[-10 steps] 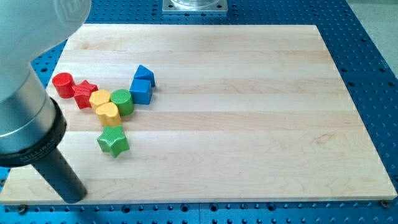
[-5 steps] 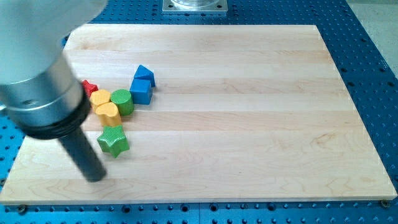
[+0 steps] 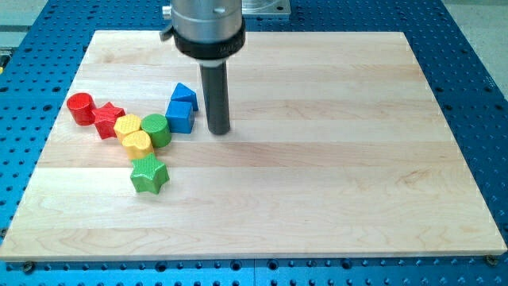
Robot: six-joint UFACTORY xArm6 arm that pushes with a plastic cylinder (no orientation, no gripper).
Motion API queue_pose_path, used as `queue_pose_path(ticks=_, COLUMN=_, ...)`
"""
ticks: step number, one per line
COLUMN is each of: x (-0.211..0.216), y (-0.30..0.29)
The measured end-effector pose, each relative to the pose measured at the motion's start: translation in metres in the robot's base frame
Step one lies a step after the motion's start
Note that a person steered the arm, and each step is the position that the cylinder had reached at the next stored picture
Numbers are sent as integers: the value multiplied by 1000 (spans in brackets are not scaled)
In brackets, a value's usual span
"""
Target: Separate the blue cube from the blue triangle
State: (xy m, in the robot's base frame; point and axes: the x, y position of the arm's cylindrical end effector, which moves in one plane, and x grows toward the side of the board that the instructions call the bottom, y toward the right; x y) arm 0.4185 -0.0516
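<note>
Separation not yet achieved: the blue cube [image 3: 180, 118] and blue triangle [image 3: 183, 94] sit touching, the triangle toward the view's top, left of centre on the pale wood-grain bench [image 3: 333, 159]. My tip [image 3: 219, 130] stands just to the cube's right, apart from it. No pincer is fitted; the arm ends in a smooth dark rod holding nothing. The blocks look matte, some ribbed on top.

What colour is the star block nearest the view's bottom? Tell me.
Green; it shows plainly in the camera view, the only view there is.
</note>
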Motion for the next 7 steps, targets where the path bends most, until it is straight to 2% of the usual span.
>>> queue_pose_path(ticks=1, x=-36, y=-2)
queue_pose_path(ticks=2, x=-94, y=-25)
queue_pose_path(ticks=3, x=-94, y=-65)
queue_pose_path(ticks=4, x=-60, y=-92)
queue_pose_path(ticks=5, x=-30, y=-93)
queue_pose_path(ticks=6, x=-5, y=-83)
queue_pose_path(ticks=7, x=16, y=-43)
